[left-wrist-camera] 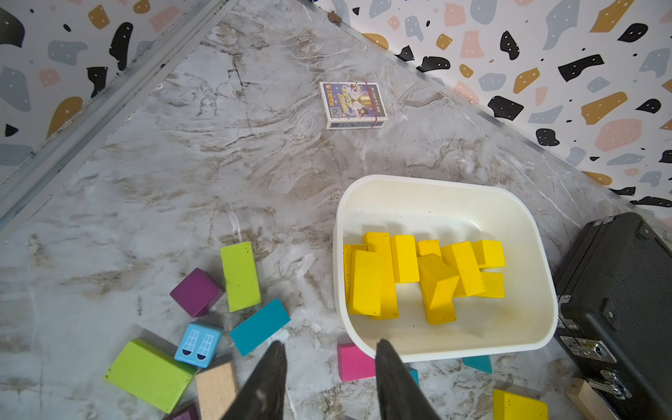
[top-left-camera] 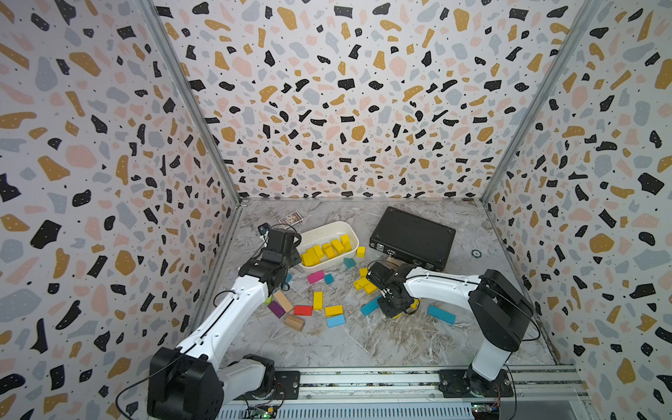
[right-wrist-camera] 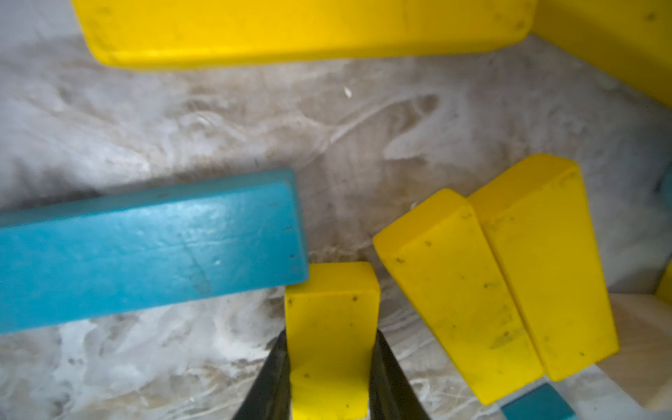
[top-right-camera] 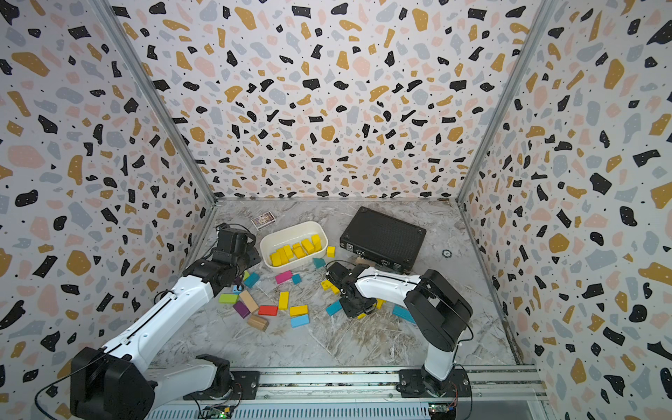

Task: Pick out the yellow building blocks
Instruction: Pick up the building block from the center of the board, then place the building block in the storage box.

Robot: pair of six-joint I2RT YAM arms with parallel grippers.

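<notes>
A yellow block [right-wrist-camera: 332, 291] is clamped lengthwise in the right gripper [right-wrist-camera: 331, 338], and the tray [top-left-camera: 317, 232] is found farther back, to its left.

right wrist view: yellow block [right-wrist-camera: 332, 338] in the jaws runs off the frame edge, as do the teal bar [right-wrist-camera: 145, 251] & long yellow bar [right-wrist-camera: 302, 32]. in both top views the right gripper [top-left-camera: 394, 311] hides most of it. small round disc [top-left-camera: 476, 253] nr the black case [top-left-camera: 412, 236]: too small to id.
</notes>
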